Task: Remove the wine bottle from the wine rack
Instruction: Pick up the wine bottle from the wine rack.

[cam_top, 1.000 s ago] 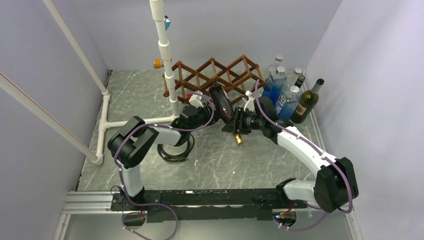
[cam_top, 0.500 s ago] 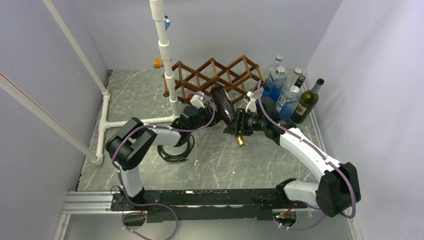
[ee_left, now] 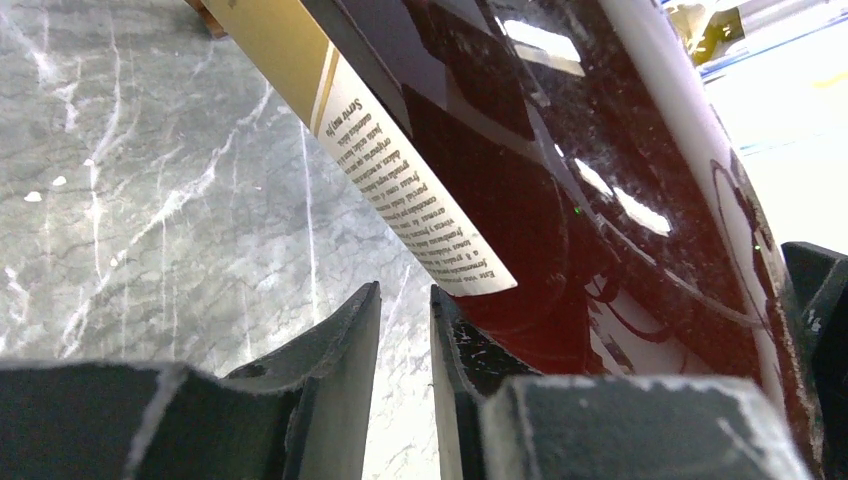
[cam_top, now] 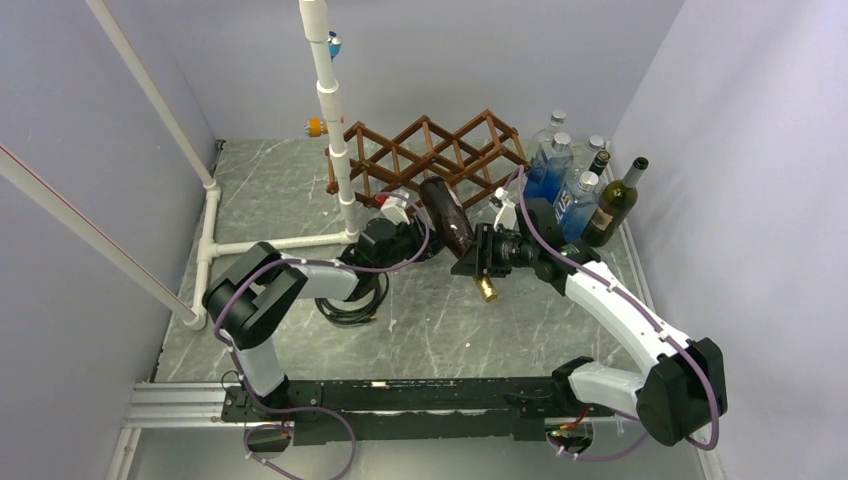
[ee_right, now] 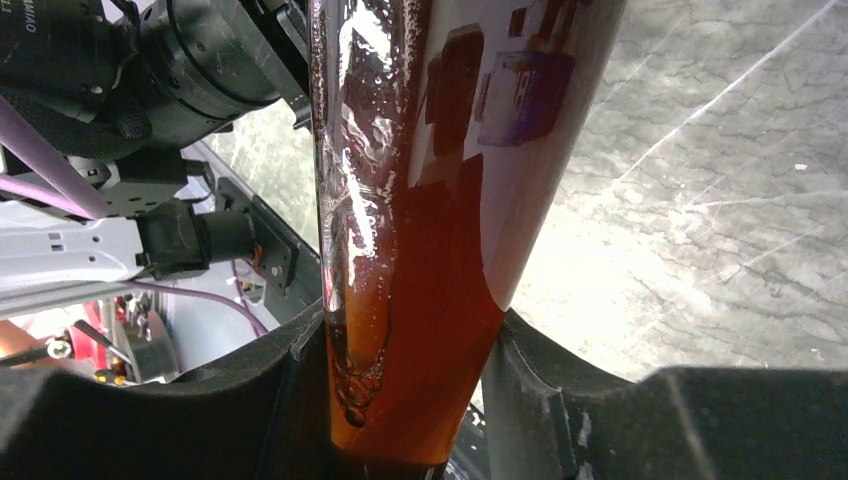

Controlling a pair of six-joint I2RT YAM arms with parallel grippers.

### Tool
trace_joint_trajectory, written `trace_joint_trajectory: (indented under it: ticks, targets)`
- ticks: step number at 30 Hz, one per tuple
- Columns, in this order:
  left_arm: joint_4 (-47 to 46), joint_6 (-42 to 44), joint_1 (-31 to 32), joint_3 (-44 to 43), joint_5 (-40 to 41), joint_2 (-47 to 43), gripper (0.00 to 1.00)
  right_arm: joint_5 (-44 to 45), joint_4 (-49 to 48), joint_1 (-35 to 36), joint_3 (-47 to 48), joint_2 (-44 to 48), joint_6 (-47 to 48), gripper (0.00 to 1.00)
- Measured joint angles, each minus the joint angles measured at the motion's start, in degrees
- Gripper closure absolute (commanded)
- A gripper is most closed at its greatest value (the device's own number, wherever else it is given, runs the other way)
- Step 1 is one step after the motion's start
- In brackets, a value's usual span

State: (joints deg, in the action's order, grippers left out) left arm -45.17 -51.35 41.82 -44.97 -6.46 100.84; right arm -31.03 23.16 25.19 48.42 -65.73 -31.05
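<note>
"Top external view, largest things first: what is there?"

"A grey marbled tabletop (cam_top: 275, 195), with a white PVC pipe frame (cam_top: 330, 105) rising at its left and back. Behind the middle stands the dark brown wooden lattice wine rack (cam_top: 440, 150), with diamond cells in two rows. Just right of it is a cluster of upright glass bottles (cam_top: 580, 190), blue, clear and dark green."

"And the task's thing?"

"The dark glass wine bottle (cam_top: 447, 215) lies tilted in front of the rack's lower row. Its base is toward the rack and its gold foil neck (cam_top: 486, 290) points at the near edge. Whether the base sits inside a cell or only against the front cannot be told."

"What holds it?"

"The right gripper (cam_top: 472, 255) reaches in from the right. The right wrist view shows its black fingers (ee_right: 250, 400) pinching the bottle (ee_right: 430, 200) where the body narrows. The left gripper (cam_top: 418, 228) is at the bottle's left side. In the left wrist view its fingers (ee_left: 340, 340) are drawn almost together with nothing between them. The labelled body (ee_left: 520, 200) passes just above one of them, and contact cannot be told."

"Anything smaller?"

"A coil of black cable (cam_top: 350, 300) on the tabletop beneath the left arm."
</note>
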Motion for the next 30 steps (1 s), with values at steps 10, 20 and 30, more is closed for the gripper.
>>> trace_joint_trajectory:
  ticks: [10, 20, 30]
  targets:
    - [-0.8, -0.2, 1.7, 1.7, 0.0, -0.2, 0.68, 0.0, 1.9, -0.2, -2.5, 2.5, 4.5, 1.0]
    - [-2.1, -0.9, 3.1, 4.7, -0.1, -0.1, 0.65, 0.0, 4.3, -0.3, -3.8, 2.8, 8.5, 1.0]
    - [-3.9, -2.5, 3.8, 5.7, -0.5, 1.4, 0.61, 0.5, 6.4, -0.3, -4.2, 2.6, 12.2, 1.0]
